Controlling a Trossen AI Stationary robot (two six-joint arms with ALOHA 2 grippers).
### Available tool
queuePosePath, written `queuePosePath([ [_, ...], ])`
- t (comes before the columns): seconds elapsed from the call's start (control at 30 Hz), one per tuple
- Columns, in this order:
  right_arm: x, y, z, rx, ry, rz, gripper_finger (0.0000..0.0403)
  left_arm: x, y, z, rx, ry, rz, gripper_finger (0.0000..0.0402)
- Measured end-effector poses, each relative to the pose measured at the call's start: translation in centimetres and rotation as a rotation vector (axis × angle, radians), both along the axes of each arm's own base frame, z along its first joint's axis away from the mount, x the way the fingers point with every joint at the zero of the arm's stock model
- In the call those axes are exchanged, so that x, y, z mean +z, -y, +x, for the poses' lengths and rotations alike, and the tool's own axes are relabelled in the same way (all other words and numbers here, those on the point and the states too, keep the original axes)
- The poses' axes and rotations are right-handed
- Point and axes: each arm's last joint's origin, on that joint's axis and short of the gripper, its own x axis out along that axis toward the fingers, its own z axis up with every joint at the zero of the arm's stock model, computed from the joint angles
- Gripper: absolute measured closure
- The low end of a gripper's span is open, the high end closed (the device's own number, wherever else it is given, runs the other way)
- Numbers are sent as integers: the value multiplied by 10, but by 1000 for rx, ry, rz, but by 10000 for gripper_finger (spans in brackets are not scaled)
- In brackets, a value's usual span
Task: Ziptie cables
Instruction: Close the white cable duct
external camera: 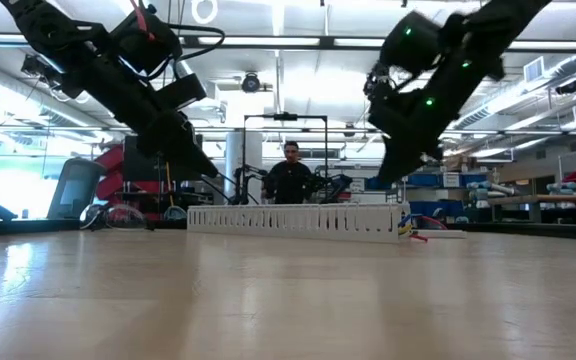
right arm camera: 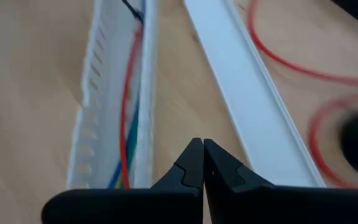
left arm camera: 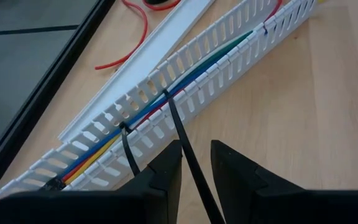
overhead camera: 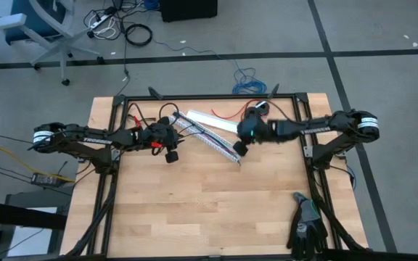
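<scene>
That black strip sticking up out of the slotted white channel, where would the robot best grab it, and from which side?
Probably by its free tail. The black zip tie is looped around the cables in the white slotted channel, and its loose end slants up and out toward the left gripper. Coming from that open table side, fingers either side of the flat strip, looks easiest.

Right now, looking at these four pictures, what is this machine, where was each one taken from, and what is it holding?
Two dark robot arms work at a wooden table. One picture looks straight down, one looks level across the tabletop, and two come from cameras on the arms' wrists. On the table lie a white slotted tray with the coloured cables inside, its flat white lid beside it, and a loose red wire. The left pincer is partly closed around a thin black zip tie looped through the tray. The right pincer is shut and holds nothing.
</scene>
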Motion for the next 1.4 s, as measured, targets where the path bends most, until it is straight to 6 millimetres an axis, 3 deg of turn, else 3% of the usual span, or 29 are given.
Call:
queuePosePath([
  [0.13,6,34,-2,109,107,79,403,2,-3,1,-12,13,35,307],
  [0.3,6,54,-10,122,96,47,402,10,-20,1,-37,92,65,307],
  [0.53,5,61,-12,198,70,-13,388,17,-63,-1,-4,146,19,307],
  [0.73,-19,75,-5,255,-3,23,364,20,-88,14,-1,134,10,307],
  [0.9,-23,85,13,318,-1,21,349,25,-93,21,4,139,15,307],
  [1.1,-21,83,19,392,-26,-49,316,27,-96,19,16,122,39,307],
  [1.4,-47,83,28,369,-103,-62,259,26,-106,12,59,108,35,307],
])
